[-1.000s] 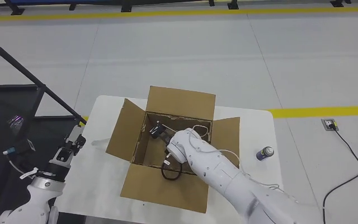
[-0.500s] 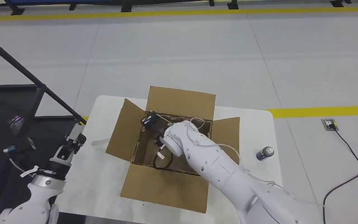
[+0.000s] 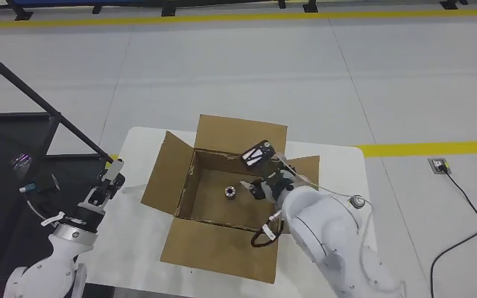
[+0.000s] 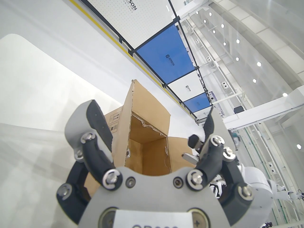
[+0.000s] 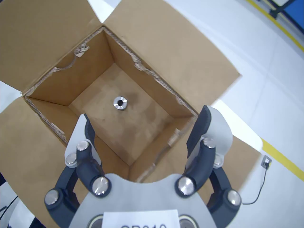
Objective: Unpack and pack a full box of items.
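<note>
The open cardboard box (image 3: 242, 134) stands in the middle of the white table (image 3: 335, 160), all flaps folded out. One small metal ring (image 3: 230, 192) lies on its floor, also seen from above in the right wrist view as the metal ring (image 5: 120, 103). My right gripper (image 3: 257, 154) hangs above the box's far right part, open and holding nothing; the right gripper (image 5: 143, 115) looks at a slant into the box (image 5: 35, 12). My left gripper (image 3: 112, 175) is at the table's left edge, open and empty. The left gripper (image 4: 152, 110) faces the box (image 4: 144, 100) from the side.
A small spray can (image 3: 358, 200) stands on the table right of the box, partly behind my right arm. A black metal frame (image 3: 45, 112) rises beyond the table's left edge. Bare tabletop lies between the left gripper and the box.
My right gripper has risen out of the box and swung to its right side, uncovering the metal ring on the floor. The left gripper has edged a little closer to the box.
</note>
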### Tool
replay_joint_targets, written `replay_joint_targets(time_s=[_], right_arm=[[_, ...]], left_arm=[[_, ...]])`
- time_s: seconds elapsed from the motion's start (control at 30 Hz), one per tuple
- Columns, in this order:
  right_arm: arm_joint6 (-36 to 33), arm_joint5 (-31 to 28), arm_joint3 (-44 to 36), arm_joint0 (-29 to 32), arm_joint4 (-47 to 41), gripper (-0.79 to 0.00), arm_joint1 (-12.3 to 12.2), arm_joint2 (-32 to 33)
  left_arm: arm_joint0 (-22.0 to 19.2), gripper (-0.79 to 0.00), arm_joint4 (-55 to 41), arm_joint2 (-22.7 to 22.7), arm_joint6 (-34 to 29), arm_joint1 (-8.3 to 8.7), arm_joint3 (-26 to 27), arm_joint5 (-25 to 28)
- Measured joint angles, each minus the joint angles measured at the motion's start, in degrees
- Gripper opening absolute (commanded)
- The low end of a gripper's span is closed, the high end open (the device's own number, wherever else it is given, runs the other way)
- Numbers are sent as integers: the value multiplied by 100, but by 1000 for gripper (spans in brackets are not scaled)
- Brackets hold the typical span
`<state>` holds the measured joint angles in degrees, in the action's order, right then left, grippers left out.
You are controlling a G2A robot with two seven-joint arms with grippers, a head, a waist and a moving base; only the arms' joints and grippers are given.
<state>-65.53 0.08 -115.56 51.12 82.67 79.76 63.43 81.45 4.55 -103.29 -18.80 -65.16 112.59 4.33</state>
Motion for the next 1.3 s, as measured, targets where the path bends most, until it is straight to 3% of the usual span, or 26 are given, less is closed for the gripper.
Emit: replay_joint_targets(time_s=[0.13, 0.3, 0.53, 0.83, 0.87, 0.9, 0.93, 1.03, 1.13, 1.3], right_arm=[[50, 301, -943, 993, 549, 0, -130, 1140], [-48, 760, -659, 1506, 432, 0, -189, 2412], [-164, 218, 1037, 1190, -803, 0, -268, 3440], [-165, -207, 2445, 740, -1316, 0, -363, 3622], [-128, -241, 2547, 702, -1319, -28, -370, 3597], [-99, -255, 2647, 667, -1308, -194, -376, 3567], [-77, -243, 2778, 616, -1273, -425, -383, 3522], [-59, -196, 3070, 463, -1175, -653, -399, 3407], [-76, -131, 3264, 333, -1075, -785, -418, 3327], [-144, -113, 3301, 223, -996, -785, -457, 3288]], left_arm=[[-38, 0, 38, 57, -3, 1, -1, -21], [-80, 0, 55, 113, 1, 1, -40, -42], [-253, 0, 172, 297, -81, 5, -80, -108], [-323, 0, 279, 375, -96, 11, -81, -226], [-322, 0, 279, 377, -89, 10, -82, -233], [-321, 0, 279, 378, -81, 10, -82, -241], [-319, 0, 284, 379, -68, 10, -81, -249], [-317, 0, 281, 375, -33, 9, -76, -263], [-312, 0, 264, 362, -6, 8, -71, -269], [-293, 0, 230, 324, 35, 8, -83, -277]])
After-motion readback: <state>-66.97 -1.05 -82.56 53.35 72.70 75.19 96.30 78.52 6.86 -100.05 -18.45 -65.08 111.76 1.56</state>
